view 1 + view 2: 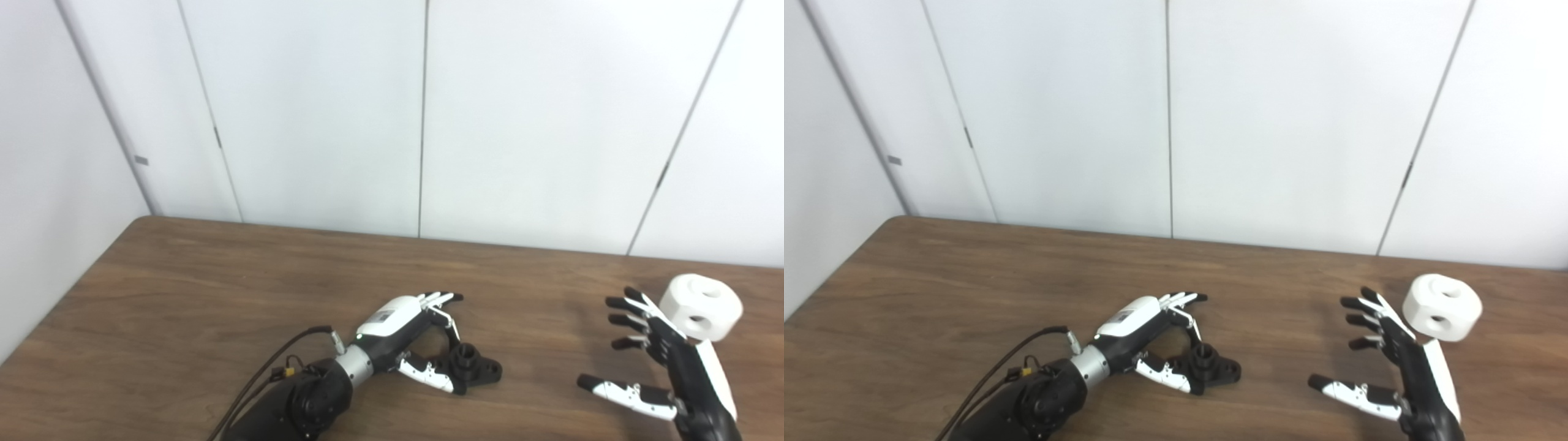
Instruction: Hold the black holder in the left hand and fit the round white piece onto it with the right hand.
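Observation:
The black holder (474, 366) lies flat on the brown table (214, 288), a short round post standing up from its base. My left hand (410, 334) reaches around it from the left, fingers above and thumb below, thumb and index finger closed on it. The round white piece (703, 306) sits at the right, a thick disc with holes in its top. Just left of it is my right hand (655, 361), open with fingers spread and thumb pointing left; whether its back touches the piece I cannot tell.
White wall panels (422, 122) rise behind the table's far edge. A black cable (269, 367) runs along my left forearm. The table's left edge slants toward the near left corner.

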